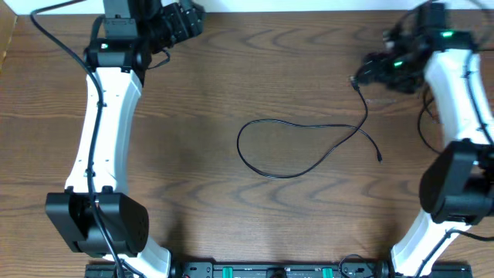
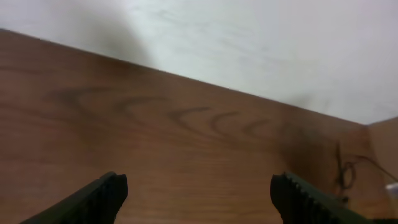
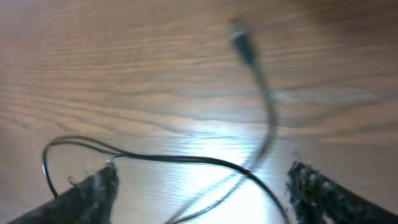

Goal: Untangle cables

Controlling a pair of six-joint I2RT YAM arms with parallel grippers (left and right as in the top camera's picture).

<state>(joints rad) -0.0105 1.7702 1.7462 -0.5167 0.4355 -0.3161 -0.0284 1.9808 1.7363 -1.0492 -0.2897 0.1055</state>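
One thin black cable (image 1: 287, 177) lies in a loose loop on the middle of the wooden table. One plug tip (image 1: 380, 158) rests to the right. The other plug tip (image 1: 355, 81) is up beside my right gripper (image 1: 367, 76). In the right wrist view the right gripper (image 3: 202, 186) is open, the cable (image 3: 186, 160) runs across the table between its fingers, and the blurred plug (image 3: 240, 42) lies ahead of them. My left gripper (image 1: 189, 22) is at the far left back edge, open and empty (image 2: 199, 193). No white cable is in the overhead view.
The table's back edge meets a white wall (image 2: 261, 43). Thin dark wires (image 2: 342, 169) show at the far right of the left wrist view. Thick black arm cables (image 1: 428, 127) hang by the right arm. Both arm bases stand at the front corners.
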